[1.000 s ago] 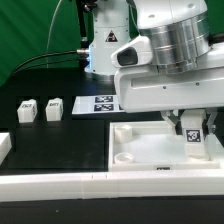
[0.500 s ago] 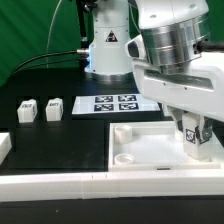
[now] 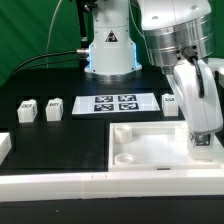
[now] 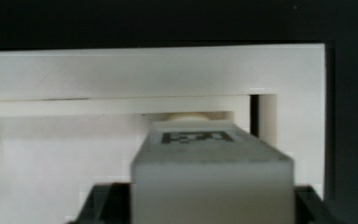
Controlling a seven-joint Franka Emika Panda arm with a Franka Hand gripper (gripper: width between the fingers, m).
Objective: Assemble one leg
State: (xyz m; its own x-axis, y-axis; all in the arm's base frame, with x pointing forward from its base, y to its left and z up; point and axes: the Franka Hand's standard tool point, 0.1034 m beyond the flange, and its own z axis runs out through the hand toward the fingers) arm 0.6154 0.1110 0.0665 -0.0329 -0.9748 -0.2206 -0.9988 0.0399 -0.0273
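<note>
wrist view looks along the gripper onto the leg point(image 4: 202, 172), a pale block with a black-and-white marker tag point(image 4: 202, 138) on its far end. the dark fingers point(image 4: 108, 206) sit hard against its two sides, so the pincer is closed on the leg and holds it. beyond the block lies the white tray point(image 4: 87, 70), its broad rim a pale band against the black table point(image 4: 158, 20). the tagged end of the leg sits by an inner corner of the tray, where the wall steps down to the floor; whether the block touches that floor cannot be told. exterior view shows the gripper point(image 3: 201, 135) low over the tray point(image 3: 150, 152) at its corner on the exterior view's right, with the arm point(image 3: 185, 40) rising above it. from this side the leg is mostly hidden by the fingers. the marker board point(image 3: 117, 103) lies flat on the table point(image 3: 60, 140) just behind the tray. well apart from the tray, toward the exterior view's left, a spare leg point(image 3: 27, 109) and a second spare leg point(image 3: 53, 107) stand near each other, not touching. a long white bar point(image 3: 60, 185) runs along the front of the table, just before the tray.
</note>
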